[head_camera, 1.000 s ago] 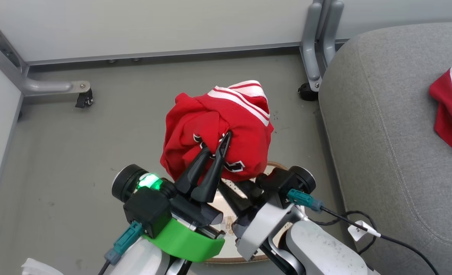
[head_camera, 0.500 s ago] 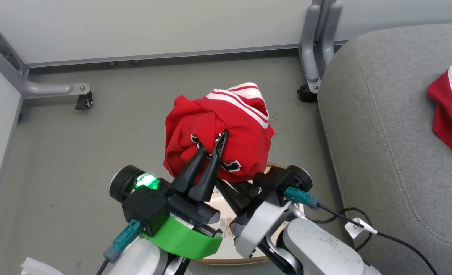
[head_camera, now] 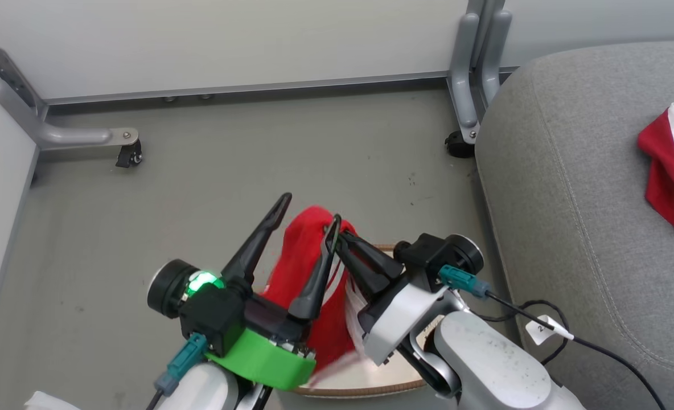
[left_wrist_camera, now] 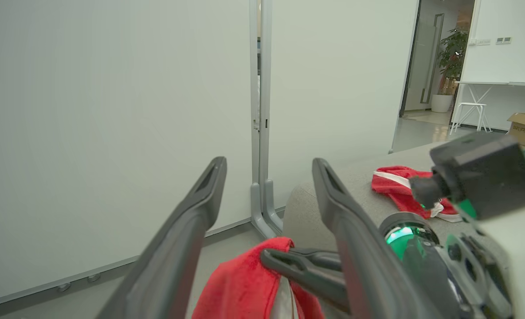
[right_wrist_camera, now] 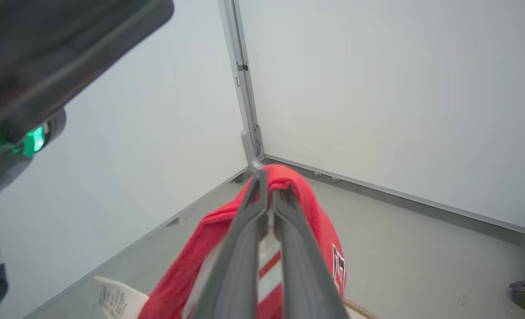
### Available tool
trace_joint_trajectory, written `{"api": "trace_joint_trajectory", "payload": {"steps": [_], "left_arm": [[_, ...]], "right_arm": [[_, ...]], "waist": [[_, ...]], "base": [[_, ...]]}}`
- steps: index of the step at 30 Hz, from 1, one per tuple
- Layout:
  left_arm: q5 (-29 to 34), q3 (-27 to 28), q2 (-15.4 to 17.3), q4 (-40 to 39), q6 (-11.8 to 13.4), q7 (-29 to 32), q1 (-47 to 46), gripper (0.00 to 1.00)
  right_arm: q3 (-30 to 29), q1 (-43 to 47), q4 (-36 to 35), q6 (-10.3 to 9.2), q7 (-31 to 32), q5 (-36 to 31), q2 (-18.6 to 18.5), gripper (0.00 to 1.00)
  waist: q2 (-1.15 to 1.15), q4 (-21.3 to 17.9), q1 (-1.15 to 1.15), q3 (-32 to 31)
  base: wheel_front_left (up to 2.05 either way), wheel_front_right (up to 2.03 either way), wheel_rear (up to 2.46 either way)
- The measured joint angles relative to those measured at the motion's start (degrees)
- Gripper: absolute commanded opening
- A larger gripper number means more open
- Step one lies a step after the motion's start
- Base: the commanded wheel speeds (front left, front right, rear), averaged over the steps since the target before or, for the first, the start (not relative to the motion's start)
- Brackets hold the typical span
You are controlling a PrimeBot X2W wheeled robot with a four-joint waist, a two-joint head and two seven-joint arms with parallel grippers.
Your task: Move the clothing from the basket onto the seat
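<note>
Red jersey hangs over the basket at the near edge, its top fold pinched by the right tool, fingers pressed together on it. The left tool stands spread wide around that fold. Farther right, a second red garment lies on the grey seat.

Clothing: soft red cloth. Seat: grey woven fabric, matt. Fingers: dark matt plastic. Floor: smooth, scuffed.

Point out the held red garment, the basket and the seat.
held red garment (head_camera: 301, 256): head view, upper fold
basket (head_camera: 365, 389): head view, brown rim
seat (head_camera: 570, 199): head view, bare grey top
</note>
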Motion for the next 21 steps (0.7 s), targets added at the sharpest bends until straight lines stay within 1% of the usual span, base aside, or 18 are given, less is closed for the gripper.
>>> {"api": "trace_joint_trajectory", "payload": {"steps": [7, 14, 21], "left_arm": [[1.3, -2.6, 3.0, 0.3, -0.6, 3.1, 2.7, 1.0], [1.3, -4.3, 5.0, 1.2, -0.7, 5.0, 6.4, 1.0], [0.5, -4.2, 5.4, 1.8, -0.4, 5.0, 7.6, 1.0]], "right_arm": [[-2.7, 0.0, 1.3, 0.0, -0.2, -1.0, 0.0, 0.0], [-4.3, 0.4, 2.0, 0.0, -0.2, -1.7, 0.0, 0.0], [-5.5, 1.5, 2.6, 0.0, -0.3, -2.1, -0.1, 0.0]], "waist": [[0.0, 0.4, 0.0, -0.6], [0.0, 0.6, 0.0, -1.8], [0.0, 0.6, 0.0, -2.5]], "base": [[0.0, 0.0, 0.0], [0.0, 0.0, 0.0], [0.0, 0.0, 0.0]]}}
